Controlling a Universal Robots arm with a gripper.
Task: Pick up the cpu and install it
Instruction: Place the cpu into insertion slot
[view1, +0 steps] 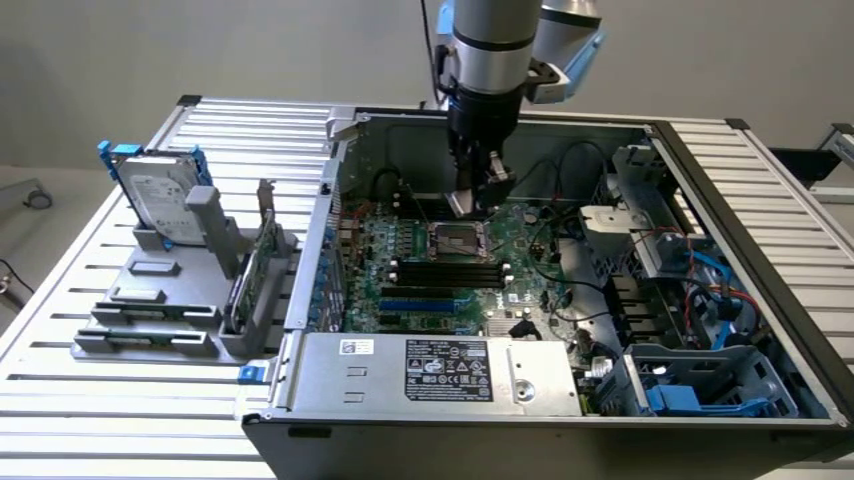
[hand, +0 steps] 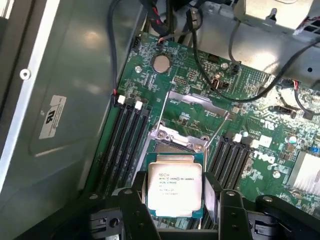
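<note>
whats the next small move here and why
Probably turn the gripper to line the cpu up with the socket, as it sits at an angle to it. The gripper holds the cpu by its edges above the motherboard, close to the socket, and the socket's frame stands open.

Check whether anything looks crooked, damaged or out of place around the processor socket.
Only the cpu's angle stands out: it is turned from the socket. The cpu sits square between the fingers, above the open socket; no damage shows on either.

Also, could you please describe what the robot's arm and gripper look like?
The arm is a silver-grey cylinder with a light-blue joint cap and a thin cable down its side. The gripper is black, with two blocky black fingers.
</note>
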